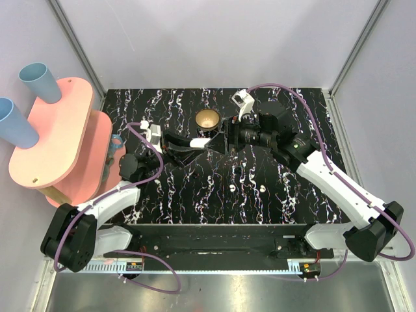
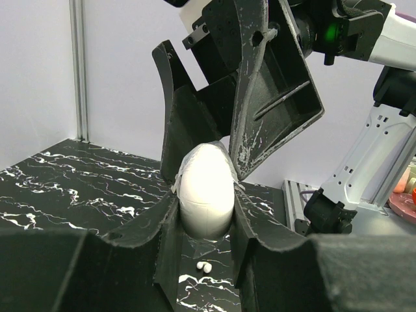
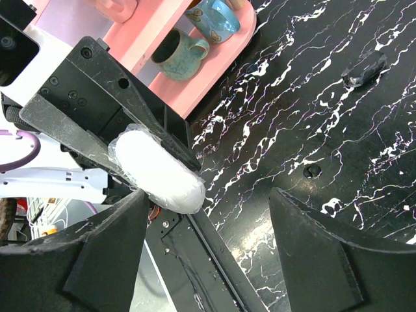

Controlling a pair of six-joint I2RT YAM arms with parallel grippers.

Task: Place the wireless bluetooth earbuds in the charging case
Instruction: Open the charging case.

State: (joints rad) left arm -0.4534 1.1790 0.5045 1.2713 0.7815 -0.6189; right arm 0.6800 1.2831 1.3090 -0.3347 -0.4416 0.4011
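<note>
We're pinching the charging case (image 2: 207, 188) in the left gripper (image 2: 207, 220): jaws are clamping both flanks of it, about as tight as they go, 1 of the fingers (image 2: 136, 247) on each side. Case is sitting on end in that grip, hanging above the tabletop (image 1: 195, 201) and not touching it. It's looking wrapped in a thin clear film that's crinkling at the edges. We're not seeing a lid seam from either wrist view, so we can't tell whether the lid is up or down. Right gripper (image 3: 207, 198) is hanging wide open, holding nothing. Its 2 fingers are straddling the free end of the case. From the left wrist view 1 fingertip (image 2: 246, 149) is sitting right at the top of the case, touching or just beside it, can't tell which. The 2 earbuds (image 2: 204, 267) are lying apart on the tabletop, with just 1 showing below the held case in the left wrist view, both outside the case. In the top view the 2 grippers are meeting tip to tip around mid-table, with the brass bowl (image 1: 207, 119) standing near them on the far side, apart from both. Pink shelf (image 1: 65, 136) is sitting off the table's left edge, carrying 2 blue cups (image 1: 39, 81) on top, with 2 glazed mugs (image 3: 179, 53) showing on it in the right wrist view.
</note>
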